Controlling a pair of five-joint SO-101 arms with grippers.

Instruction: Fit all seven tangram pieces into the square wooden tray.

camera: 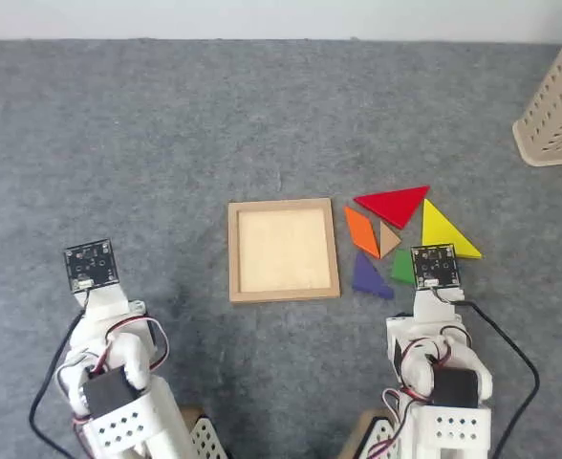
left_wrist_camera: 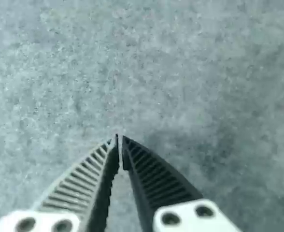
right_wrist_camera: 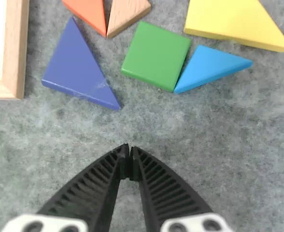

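Right gripper [right_wrist_camera: 129, 150], jaws together and empty, sits just short of the loose tangram pieces [camera: 393, 203]. The green square [right_wrist_camera: 156, 55] lies directly ahead of its tips. The wooden tray [right_wrist_camera: 16, 48], apparently empty, is off to one side past the dark blue triangle [right_wrist_camera: 79, 67]. Left gripper [left_wrist_camera: 119, 140], likewise closed on nothing, is well apart.

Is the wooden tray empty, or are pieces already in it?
Empty: the wooden tray has a bare floor, and the tangram pieces lie on the grey mat beside it.
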